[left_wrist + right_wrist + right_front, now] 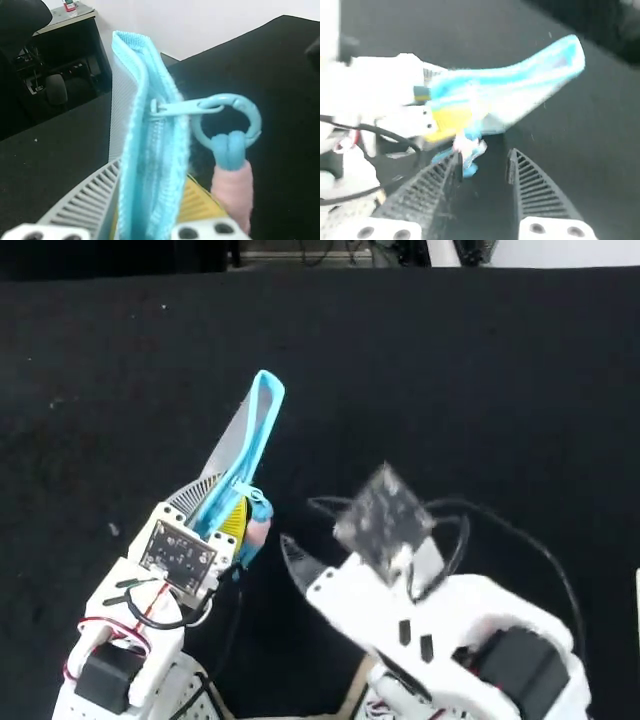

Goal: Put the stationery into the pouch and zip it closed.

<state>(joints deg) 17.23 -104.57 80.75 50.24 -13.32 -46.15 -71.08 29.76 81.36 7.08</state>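
The light-blue and grey pouch (248, 435) is held edge-up over the black table, with my left gripper (226, 508) shut on its near end. In the left wrist view the pouch (150, 165) is clamped between a grey finger (85, 200) and a yellow one (200, 205). Its zip slider (156, 107) carries a blue ring (227, 122) with a pink charm (232, 187) hanging from it. My right gripper (300, 530) is open just to the right of the charm. From the right wrist the gripper (485, 156) points at the pouch (520, 92) and charm (465, 145).
Black cloth (450, 370) covers the table to the back and to both sides. A black cable (500, 530) loops off the right arm. Behind the table stand a dark desk and chair (55, 87).
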